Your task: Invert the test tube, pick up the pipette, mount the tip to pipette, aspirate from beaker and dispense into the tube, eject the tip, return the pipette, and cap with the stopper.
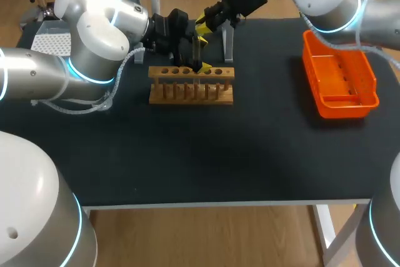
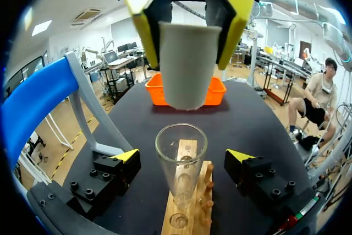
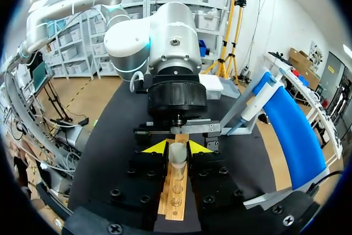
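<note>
The right gripper [image 3: 177, 148] pinches the stopper [image 2: 187, 64] directly above the upright test tube [image 2: 181, 182]. The left gripper [image 2: 184, 155] has its fingers spread, one on each side of the tube

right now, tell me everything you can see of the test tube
The tube is clear glass with an open, round mouth, uncapped, standing upright in a hole of the wooden rack. It stands between the open fingers of the left gripper, which sit apart from it on either side. The right gripper holds a pale stopper above its mouth, not touching it. Whether it holds liquid cannot be told.
</note>
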`<state>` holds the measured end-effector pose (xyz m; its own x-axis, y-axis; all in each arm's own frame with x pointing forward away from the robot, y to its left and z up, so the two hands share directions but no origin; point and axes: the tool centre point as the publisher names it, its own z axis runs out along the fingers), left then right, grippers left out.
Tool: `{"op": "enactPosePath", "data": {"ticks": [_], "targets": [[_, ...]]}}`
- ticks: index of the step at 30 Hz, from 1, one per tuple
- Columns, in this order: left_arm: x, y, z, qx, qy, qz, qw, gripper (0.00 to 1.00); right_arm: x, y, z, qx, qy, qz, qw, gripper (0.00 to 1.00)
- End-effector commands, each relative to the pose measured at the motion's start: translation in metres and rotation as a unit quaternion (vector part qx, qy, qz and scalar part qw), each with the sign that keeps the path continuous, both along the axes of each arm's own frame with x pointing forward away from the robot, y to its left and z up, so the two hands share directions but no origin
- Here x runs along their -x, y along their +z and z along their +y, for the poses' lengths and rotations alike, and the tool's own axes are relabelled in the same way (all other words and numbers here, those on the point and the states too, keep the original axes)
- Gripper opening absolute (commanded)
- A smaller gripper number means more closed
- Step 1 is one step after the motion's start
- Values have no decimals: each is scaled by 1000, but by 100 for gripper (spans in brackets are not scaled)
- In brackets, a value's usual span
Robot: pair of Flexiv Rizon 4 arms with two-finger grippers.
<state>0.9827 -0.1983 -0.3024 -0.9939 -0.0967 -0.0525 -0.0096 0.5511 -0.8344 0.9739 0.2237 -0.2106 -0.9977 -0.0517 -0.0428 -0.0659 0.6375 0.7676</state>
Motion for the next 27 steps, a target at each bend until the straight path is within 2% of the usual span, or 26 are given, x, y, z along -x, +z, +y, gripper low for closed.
{"op": "enactPosePath", "data": {"ticks": [1,27], "targets": [[0,0,-1,-1,0,1,1000,100,-3,0,1,4,2,3,1000,0],[1,2,8,-7,11,-3,1000,100,-1,-5,2,3,5,5,1000,0]]}}
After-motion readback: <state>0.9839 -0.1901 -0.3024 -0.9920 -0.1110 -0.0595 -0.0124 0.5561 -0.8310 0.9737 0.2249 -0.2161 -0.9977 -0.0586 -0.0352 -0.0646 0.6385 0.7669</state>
